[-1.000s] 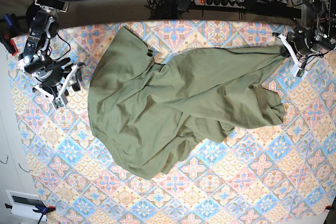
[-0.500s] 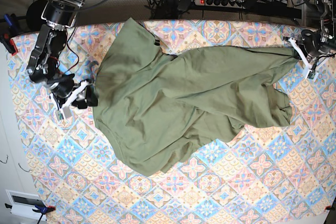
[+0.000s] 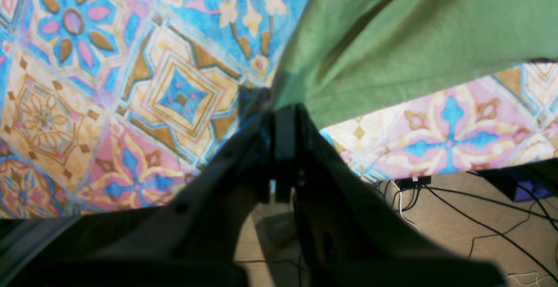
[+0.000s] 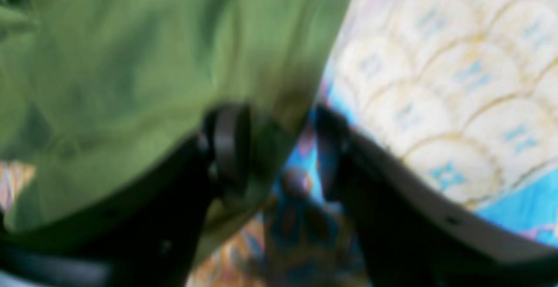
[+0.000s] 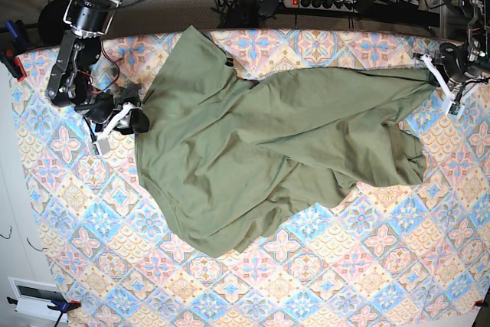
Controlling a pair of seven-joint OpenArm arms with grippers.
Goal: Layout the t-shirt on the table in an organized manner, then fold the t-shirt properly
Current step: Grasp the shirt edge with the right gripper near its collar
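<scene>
pinching a corner of the t-shirt (image 5: 260, 158) is the left gripper (image 5: 433, 67), jaws pressed together on the fabric edge; left wrist view confirms it, green cloth (image 3: 414, 42) feeding straight into the closed tips (image 3: 284, 112). that grip sits at the shirt's far right end in the base view, near the back edge of the table (image 5: 367, 281).

right gripper (image 5: 132, 119) is at the shirt's left edge, jaws spread. right wrist view is blurred, but one finger (image 4: 229, 143) lies over green fabric (image 4: 130, 60) and the other (image 4: 331, 143) over bare patterned cloth, with the shirt's edge running into the gap between them. can't tell if either finger actually touches the fabric.

shirt state: lying rumpled on the table, not laid flat. stretched out in a band from the left gripper's pinch across toward the right gripper, with a peak of fabric running up toward the table's back edge on the right-gripper side and a big lobe hanging toward the table's front. bunched folds just below the left gripper's end. several creases through the middle.

beyond the table's back edge from the shirt: a power strip (image 5: 325, 1) and cables on the floor.
</scene>
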